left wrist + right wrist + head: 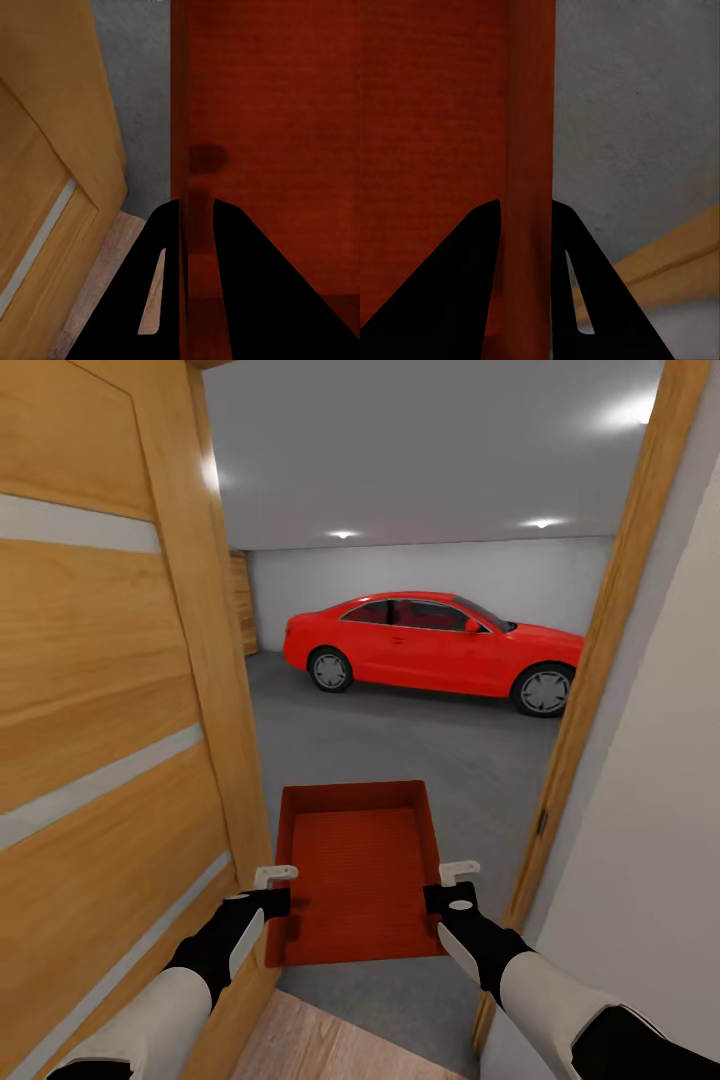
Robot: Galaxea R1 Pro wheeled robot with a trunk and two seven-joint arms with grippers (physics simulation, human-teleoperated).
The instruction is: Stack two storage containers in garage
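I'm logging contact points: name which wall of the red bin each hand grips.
Left hand clamps the storage container's left long wall; right hand clamps its right.

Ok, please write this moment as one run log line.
place: doorway into garage | left hand: shut on container wall | right hand: shut on opposite wall | container: carried, above floor

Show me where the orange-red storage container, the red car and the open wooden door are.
storage container (358,880), head view, on its ribbed inner base.
red car (430,645), head view, on its side door.
wooden door (100,690), head view, on its face panel.

Open wooden door (110,690), grey floor (420,745), red car (435,640)
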